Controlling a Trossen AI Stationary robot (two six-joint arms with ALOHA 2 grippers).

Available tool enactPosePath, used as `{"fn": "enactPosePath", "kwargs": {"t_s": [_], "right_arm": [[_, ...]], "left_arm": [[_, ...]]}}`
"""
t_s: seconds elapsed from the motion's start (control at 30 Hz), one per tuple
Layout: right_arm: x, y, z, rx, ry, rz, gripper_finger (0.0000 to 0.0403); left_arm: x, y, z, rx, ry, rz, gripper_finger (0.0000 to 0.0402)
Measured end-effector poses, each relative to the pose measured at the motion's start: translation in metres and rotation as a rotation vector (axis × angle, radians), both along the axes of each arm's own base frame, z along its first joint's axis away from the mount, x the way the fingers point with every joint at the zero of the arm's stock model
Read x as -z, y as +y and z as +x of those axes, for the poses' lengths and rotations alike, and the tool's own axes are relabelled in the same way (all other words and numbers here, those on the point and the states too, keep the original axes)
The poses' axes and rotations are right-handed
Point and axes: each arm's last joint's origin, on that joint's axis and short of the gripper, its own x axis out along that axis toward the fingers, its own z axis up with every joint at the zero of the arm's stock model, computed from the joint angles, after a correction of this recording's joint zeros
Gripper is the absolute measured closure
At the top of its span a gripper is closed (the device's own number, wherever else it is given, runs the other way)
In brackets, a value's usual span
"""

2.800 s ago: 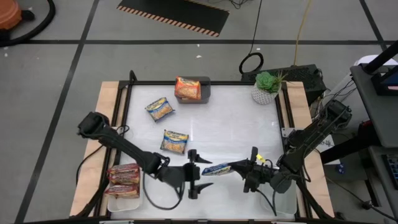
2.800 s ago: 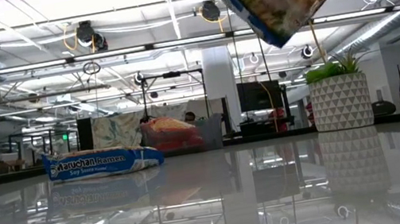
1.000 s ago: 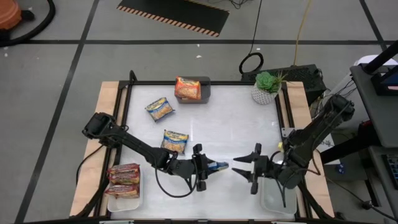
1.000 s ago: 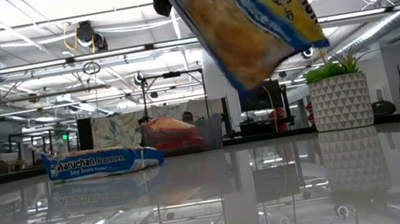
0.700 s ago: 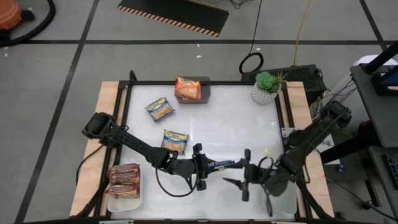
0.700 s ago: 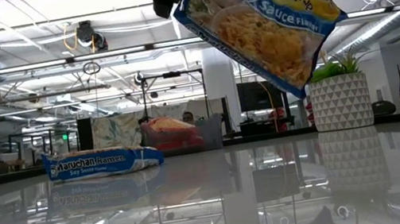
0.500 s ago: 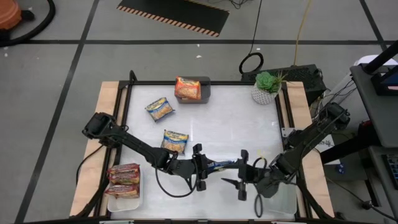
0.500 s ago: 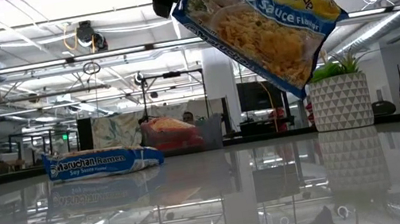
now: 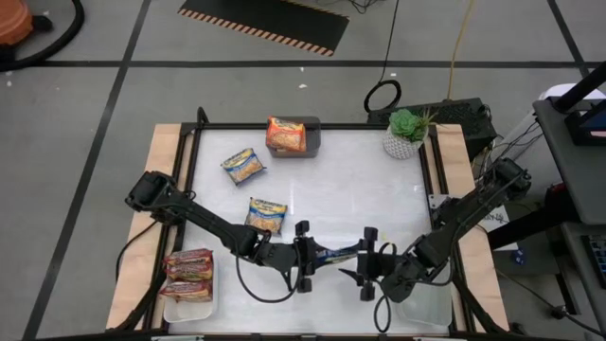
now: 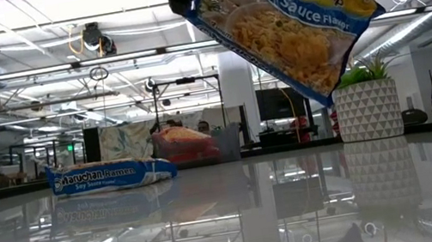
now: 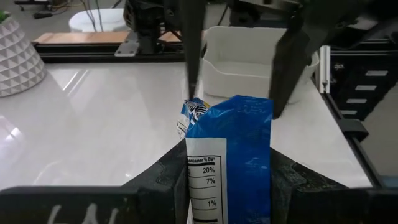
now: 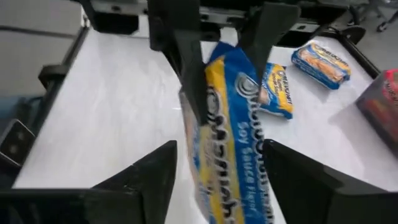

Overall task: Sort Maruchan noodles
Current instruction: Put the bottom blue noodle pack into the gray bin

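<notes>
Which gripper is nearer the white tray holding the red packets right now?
Left. The left gripper, gripping the blue packet near the table's front middle, is closer to the white tray at the front-left corner. The right gripper sits beyond the packet, farther right.

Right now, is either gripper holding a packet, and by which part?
The left gripper is shut on one end of the blue-and-yellow noodle packet, holding it in the air. The right gripper stands open around the packet's other end, not yet gripping.

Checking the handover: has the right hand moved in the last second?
Yes. In the high view the right hand has moved left, away from the white tray, coming up to the packet in the left hand.
</notes>
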Motion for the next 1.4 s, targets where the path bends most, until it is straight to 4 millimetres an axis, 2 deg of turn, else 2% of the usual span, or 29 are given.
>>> {"fn": "enactPosePath", "kwargs": {"t_s": [0.13, 0.2, 0.3, 0.5, 0.7, 1.07, 1.3, 1.4], "right_arm": [[0.002, -0.004, -0.001, 0.022, 0.023, -0.046, 0.014], [0.004, -0.006, 0.0, 0.024, 0.041, -0.011, 0.0131], [0.006, -0.01, 0.003, 0.026, 0.084, 0.07, 0.013], [0.015, -0.024, 0.017, 0.065, 0.128, 0.074, 0.0143], [0.016, -0.03, 0.023, 0.027, 0.175, 0.161, 0.0173], [0.016, -0.028, 0.022, -0.073, 0.202, 0.098, 0.0288], [0.016, -0.028, 0.023, -0.083, 0.201, 0.088, 0.029], [0.016, -0.027, 0.023, -0.096, 0.206, 0.107, 0.0293]], "left_arm": [[0.0, -0.002, -0.001, 0.018, 0.002, 0.012, 0.0267], [0.0, -0.002, -0.001, 0.026, 0.001, 0.029, 0.0266], [0.0, -0.002, -0.001, 0.032, 0.001, 0.043, 0.0266], [-0.001, -0.002, -0.001, 0.029, -0.006, 0.044, 0.0266], [0.0, -0.003, -0.001, 0.033, -0.003, 0.044, 0.0266], [0.0, -0.003, -0.001, 0.037, 0.005, 0.043, 0.0266], [0.001, -0.003, -0.001, 0.034, 0.007, 0.047, 0.0264], [0.001, -0.006, -0.003, 0.038, 0.007, 0.051, 0.0246]]}}
